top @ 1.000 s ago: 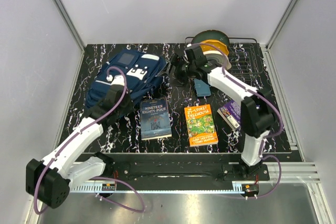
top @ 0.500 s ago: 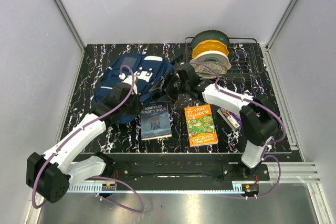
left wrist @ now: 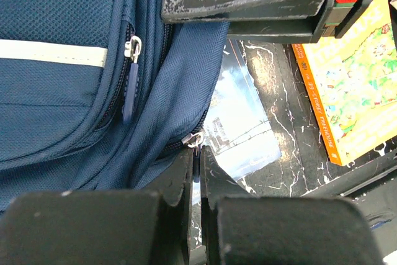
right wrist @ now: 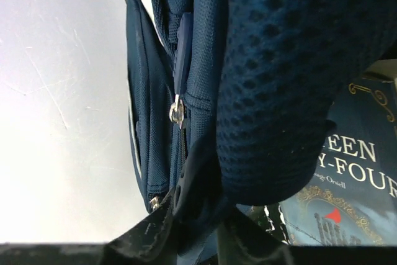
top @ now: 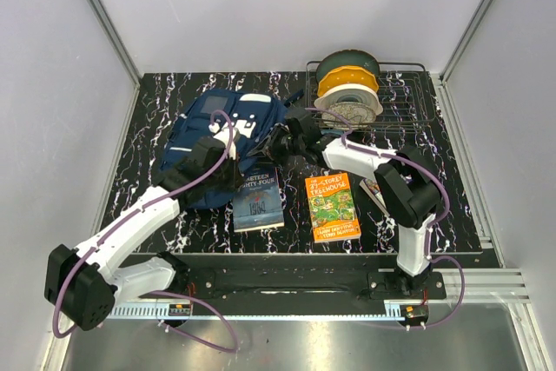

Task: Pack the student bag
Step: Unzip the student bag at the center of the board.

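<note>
**Near row.** Two books lie flat on the worktop point(top: 452, 206): the Nineteen Eighty-Four paperback point(top: 258, 202), its top edge tucked against the bag, and the orange Treehouse book point(top: 332, 208) just beside it.

**Left hand** point(left wrist: 196, 166). Jaws pressed together on the zip pull point(left wrist: 195, 141) at the bag's near edge.

**Right hand** point(right wrist: 198, 240). Narrowed about a fold of navy fabric below the padded mesh. I cannot tell whether it has a firm pinch.

**Student bag** point(top: 204, 132). It lies slumped on the left half of the worktop, between my two hands, with its white patch facing up. I judge it soft and floppy. The cloth will bunch and follow any pull rather than resist, so one hand must anchor it while the other runs the zip. I rate the best holds as the zip pull for opening and the padded strap or a seam for bracing. The thin panels would only stretch. It looks light while unfilled.

**Far right.** A wire rack point(top: 408, 102) carrying plates and bowls.
</note>
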You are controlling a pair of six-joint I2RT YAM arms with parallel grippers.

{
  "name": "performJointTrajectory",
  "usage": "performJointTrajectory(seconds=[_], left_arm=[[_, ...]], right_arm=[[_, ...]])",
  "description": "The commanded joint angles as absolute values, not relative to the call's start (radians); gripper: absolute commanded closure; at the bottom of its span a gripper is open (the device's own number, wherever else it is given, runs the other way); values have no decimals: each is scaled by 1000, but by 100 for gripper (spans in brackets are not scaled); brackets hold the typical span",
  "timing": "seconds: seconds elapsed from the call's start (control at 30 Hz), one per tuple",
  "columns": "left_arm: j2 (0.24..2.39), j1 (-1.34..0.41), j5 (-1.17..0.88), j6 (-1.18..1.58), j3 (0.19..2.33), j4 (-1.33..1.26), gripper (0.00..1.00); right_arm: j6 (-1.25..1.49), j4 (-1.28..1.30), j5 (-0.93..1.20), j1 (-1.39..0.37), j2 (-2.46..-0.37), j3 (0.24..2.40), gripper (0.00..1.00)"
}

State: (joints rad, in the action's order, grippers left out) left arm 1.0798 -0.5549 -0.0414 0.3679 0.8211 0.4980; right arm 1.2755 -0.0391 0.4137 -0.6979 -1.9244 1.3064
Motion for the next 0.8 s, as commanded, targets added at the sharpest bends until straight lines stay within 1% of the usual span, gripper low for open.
performJointTrajectory(seconds=[0.0,0.07,0.1,0.13,0.23,0.27,0.47,0.57,0.77], left_arm=[[1065,-575,-86,353,850,385,100],[1065,-575,-69,357,841,391,100],[1063,-574,-64,359,836,394,100],[1062,-575,-57,360,833,405,100],[1063,-574,-3,379,825,451,100],[1065,-574,42,385,822,462,100],[1051,-574,181,417,805,584,100],[1035,-574,222,448,786,633,100],[1023,-555,275,524,765,730,100]], right_arm=[[1256,-95,429,-706,-1927,1361,77],[1237,-84,425,-706,-1921,1361,88],[1227,-74,420,-704,-1913,1361,97],[1218,-63,413,-704,-1907,1361,100],[1161,-5,373,-687,-1887,1361,100],[1137,26,368,-675,-1884,1361,100],[1011,142,400,-557,-1882,1434,100],[951,202,420,-526,-1911,1514,100],[862,336,443,-500,-2045,1738,100]])
